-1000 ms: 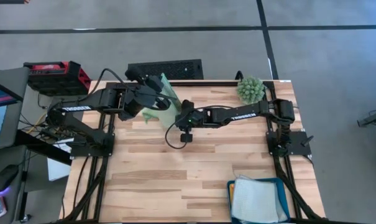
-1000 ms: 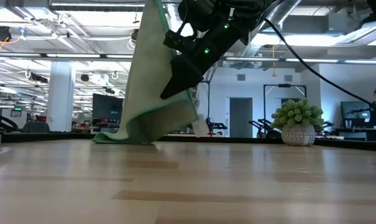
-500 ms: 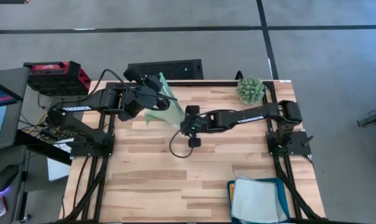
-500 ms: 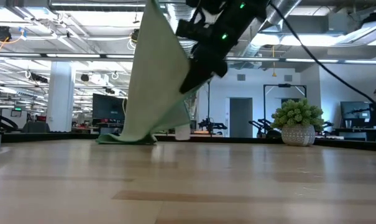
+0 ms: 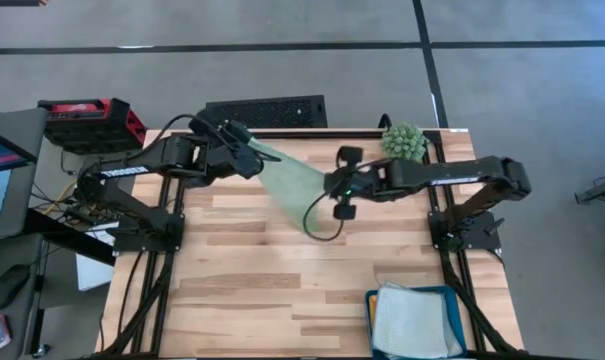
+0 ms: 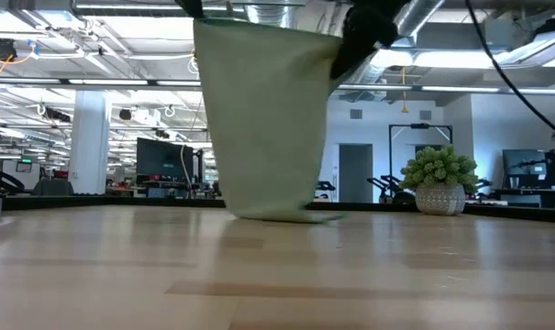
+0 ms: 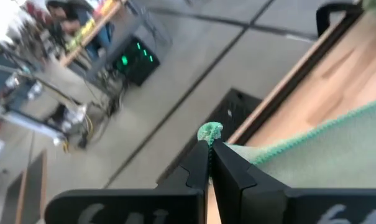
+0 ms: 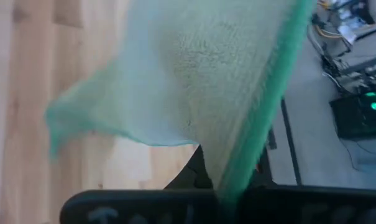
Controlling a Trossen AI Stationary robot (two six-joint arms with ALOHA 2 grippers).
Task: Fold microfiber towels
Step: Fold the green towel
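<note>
while both arms hold it up: the light green towel (image 5: 294, 180) hangs stretched between the two grippers above the far half of the table (image 5: 242, 290).
left gripper (image 5: 250, 152): near the far left part of the table, fingers (image 7: 228, 177) pinched together on one corner of the light green towel; in the left wrist view a small green tuft of that corner pokes out past the fingertips.
right gripper (image 5: 331, 183): near the middle of the far half of the table, fingers clamped on the opposite upper corner of the same towel; in the right wrist view the darker green hem runs straight down into the grip.
towel shape: in the low view it hangs as a wide sheet (image 6: 263, 119), top edge taut between the grippers, lower edge at the table surface near the far edge; whether it touches cannot be told for sure.
towel in high view: a pale green wedge running from the left gripper to the right gripper, widening toward the right.
other towels (image 5: 414, 320): pale folded cloths lying in the teal tray (image 5: 372, 300) at the near right corner of the table, well apart from both grippers.
plant (image 5: 403, 143): spiky green ball plant at the far right corner of the table, just beside the right arm, standing upright in a pale pot in the low view (image 6: 439, 179).
cable: a dark loop hangs below the right gripper over the table.
</note>
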